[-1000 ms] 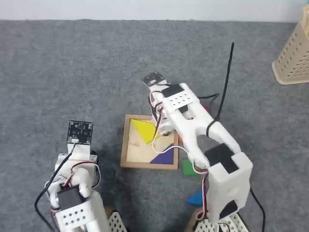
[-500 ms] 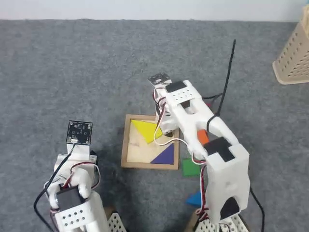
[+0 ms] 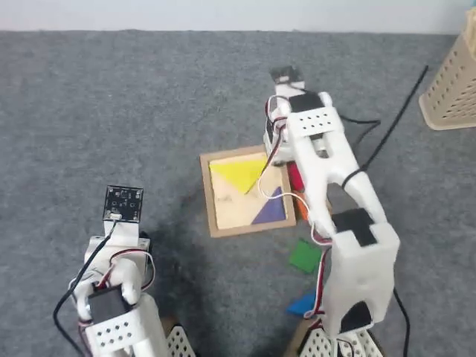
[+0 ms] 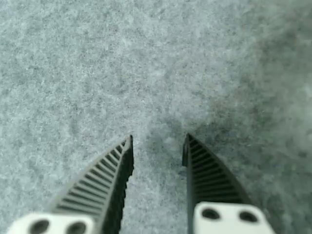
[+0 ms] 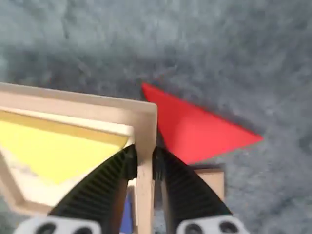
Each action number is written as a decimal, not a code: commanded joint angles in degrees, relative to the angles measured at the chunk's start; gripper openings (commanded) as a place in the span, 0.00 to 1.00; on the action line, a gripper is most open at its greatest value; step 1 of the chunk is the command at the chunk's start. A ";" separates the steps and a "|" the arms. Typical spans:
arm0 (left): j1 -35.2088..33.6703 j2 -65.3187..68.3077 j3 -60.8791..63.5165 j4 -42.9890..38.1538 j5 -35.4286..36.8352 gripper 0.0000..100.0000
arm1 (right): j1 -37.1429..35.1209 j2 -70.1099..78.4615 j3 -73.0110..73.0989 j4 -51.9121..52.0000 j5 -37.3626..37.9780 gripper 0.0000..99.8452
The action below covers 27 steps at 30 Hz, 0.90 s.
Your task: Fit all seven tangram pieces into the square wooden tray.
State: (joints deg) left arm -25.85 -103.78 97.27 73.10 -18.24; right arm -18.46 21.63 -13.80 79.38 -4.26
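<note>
Open grey counter (image 3: pixel 111 111) spreads left of the square wooden tray (image 3: pixel 209 195), which holds a yellow triangle (image 3: pixel 236 175) and a purple triangle (image 3: pixel 271 212) (red triangle (image 5: pixel 195 124) just outside), its right wall pinched by the right fingers (image 5: pixel 112 175), while the left fingers (image 4: pixel 114 168) gape over bare counter.

The tabletop is covered throughout by a grey, felt-like mat (image 3: pixel 111 97). A pale strip (image 3: pixel 223 15) is seen along its far edge. A beige perforated container (image 3: pixel 454 82) is set at the far right.
</note>
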 commanded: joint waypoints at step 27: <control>-0.09 -0.88 -0.75 0.09 0.26 0.16 | -10.07 -51.47 53.10 -24.84 7.56 0.01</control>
State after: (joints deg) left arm -25.93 -103.78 97.27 73.10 -18.24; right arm -28.75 -27.43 37.54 56.88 1.98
